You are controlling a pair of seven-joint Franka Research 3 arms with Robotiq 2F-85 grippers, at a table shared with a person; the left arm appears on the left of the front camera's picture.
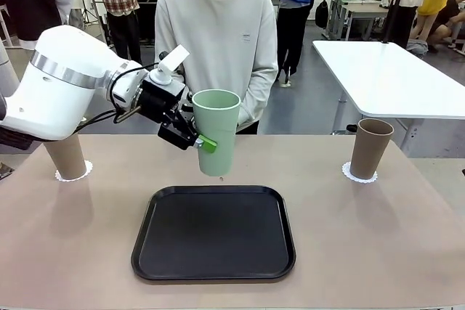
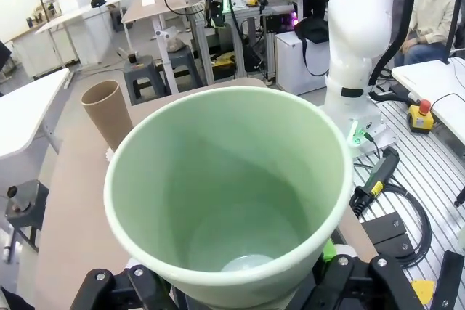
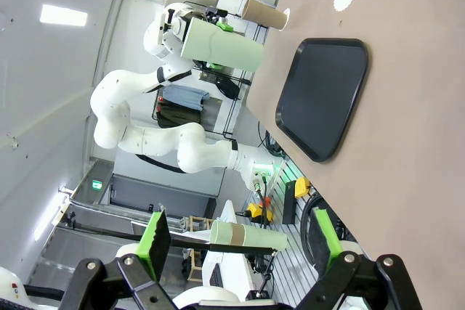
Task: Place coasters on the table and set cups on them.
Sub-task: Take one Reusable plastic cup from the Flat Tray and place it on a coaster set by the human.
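No text, label, brand, number or sign can be read in any of the three views. The small mark on the chest of the person's grey sweater [image 1: 245,37], upper middle of the front view, is too small to make out.

Front view: left gripper's green finger pad plainly visible in front of the mint cup [image 1: 216,131]. Left tan cup [image 1: 67,156] top blocked by the arm, its coaster [image 1: 73,173] mostly covered. Left wrist view: mint cup base visible inside the cup; its bulk hides most of the table [image 2: 65,215]. Right wrist view: tray's [image 3: 320,96] lower corner clear.
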